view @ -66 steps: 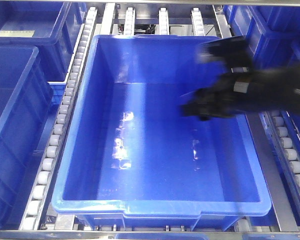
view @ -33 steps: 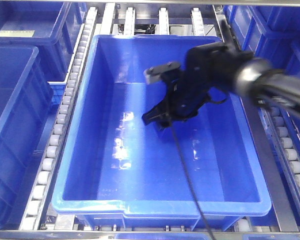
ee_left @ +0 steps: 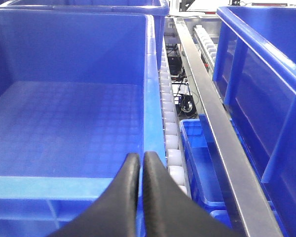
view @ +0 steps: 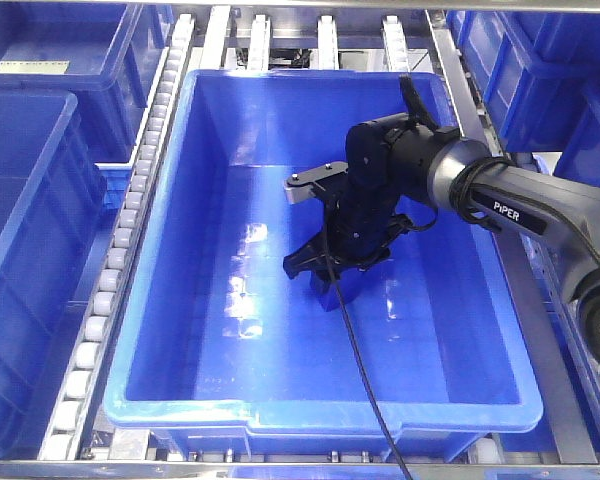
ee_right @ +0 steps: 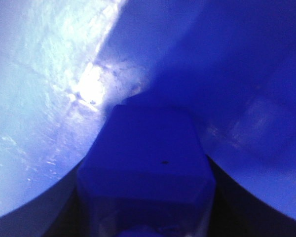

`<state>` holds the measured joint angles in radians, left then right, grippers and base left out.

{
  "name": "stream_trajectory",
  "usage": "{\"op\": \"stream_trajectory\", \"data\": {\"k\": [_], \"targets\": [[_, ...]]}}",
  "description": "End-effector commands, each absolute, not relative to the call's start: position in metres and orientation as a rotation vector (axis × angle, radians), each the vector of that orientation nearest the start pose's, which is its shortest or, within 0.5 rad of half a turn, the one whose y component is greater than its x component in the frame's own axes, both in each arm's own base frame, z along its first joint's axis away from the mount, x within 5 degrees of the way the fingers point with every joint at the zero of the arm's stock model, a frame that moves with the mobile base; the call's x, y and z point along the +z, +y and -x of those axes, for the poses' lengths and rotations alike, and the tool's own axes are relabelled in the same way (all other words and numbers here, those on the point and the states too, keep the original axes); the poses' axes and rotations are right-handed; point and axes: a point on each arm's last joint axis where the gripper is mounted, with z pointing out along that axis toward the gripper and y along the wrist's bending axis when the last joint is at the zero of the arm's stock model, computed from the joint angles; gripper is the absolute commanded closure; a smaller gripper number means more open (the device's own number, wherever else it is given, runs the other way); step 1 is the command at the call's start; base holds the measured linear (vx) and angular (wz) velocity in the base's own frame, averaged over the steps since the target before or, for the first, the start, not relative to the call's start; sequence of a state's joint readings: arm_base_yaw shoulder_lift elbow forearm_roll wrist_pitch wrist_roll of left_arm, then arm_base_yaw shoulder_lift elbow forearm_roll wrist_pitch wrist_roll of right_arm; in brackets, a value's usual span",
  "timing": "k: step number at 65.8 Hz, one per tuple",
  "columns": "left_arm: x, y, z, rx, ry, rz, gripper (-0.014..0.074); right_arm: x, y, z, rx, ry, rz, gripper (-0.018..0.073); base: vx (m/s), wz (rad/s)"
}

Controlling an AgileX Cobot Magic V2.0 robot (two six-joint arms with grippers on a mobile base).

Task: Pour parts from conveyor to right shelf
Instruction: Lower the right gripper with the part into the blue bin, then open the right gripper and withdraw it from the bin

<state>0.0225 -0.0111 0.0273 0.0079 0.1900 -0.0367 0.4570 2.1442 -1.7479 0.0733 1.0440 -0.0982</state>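
Observation:
My right gripper [view: 320,272] reaches down into the large blue bin [view: 170,330] on the right shelf, close to the bin's floor at its middle. It is shut on a bright-blue part [view: 332,292]. In the right wrist view the part [ee_right: 148,148] fills the space between the dark fingers [ee_right: 49,217], with the bin floor just beyond it. My left gripper [ee_left: 140,160] is shut with nothing in it and hangs before the rim of another blue bin [ee_left: 150,74]. Roller conveyor tracks are in view.
White roller tracks [view: 130,200] and steel rails [view: 520,300] run beside the bin. More blue bins stand to the left [view: 30,250] and to the right [view: 540,70]. A black cable [view: 365,390] trails from the right arm across the bin's front.
The right arm has swung from the bin's right rim to its middle and gone lower, toward the floor. The bin has not moved.

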Motion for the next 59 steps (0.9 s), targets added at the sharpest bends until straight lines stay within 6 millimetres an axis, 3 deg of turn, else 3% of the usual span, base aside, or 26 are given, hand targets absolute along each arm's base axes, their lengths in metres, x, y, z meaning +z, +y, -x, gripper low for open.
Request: {"op": "stream_trajectory", "data": {"k": [1, 16, 25, 43, 59], "targets": [[0.201, 0.001, -0.055, -0.016, 1.585, 0.056, 0.0603, 0.231, 0.202, -0.403, 0.165, 2.733, 0.75, 0.0412, 0.0, 0.0], [0.201, 0.001, -0.055, -0.016, 1.585, 0.056, 0.0603, 0.231, 0.202, -0.403, 0.166, 2.732, 0.749, 0.0071, 0.0, 0.0], [0.201, 0.001, -0.055, -0.016, 1.585, 0.056, 0.0603, 0.239, 0.204, -0.403, 0.187, 2.688, 0.733, -0.0036, 0.0, 0.0], [0.201, 0.001, -0.055, -0.016, 1.585, 0.056, 0.0603, 0.288, 0.199, -0.393, 0.231, 2.469, 0.668, -0.0003, 0.0, 0.0], [0.201, 0.001, -0.055, -0.016, 1.585, 0.056, 0.0603, 0.309, 0.179, -0.351, 0.295, 2.238, 0.56, 0.0095, 0.0, 0.0]]}}
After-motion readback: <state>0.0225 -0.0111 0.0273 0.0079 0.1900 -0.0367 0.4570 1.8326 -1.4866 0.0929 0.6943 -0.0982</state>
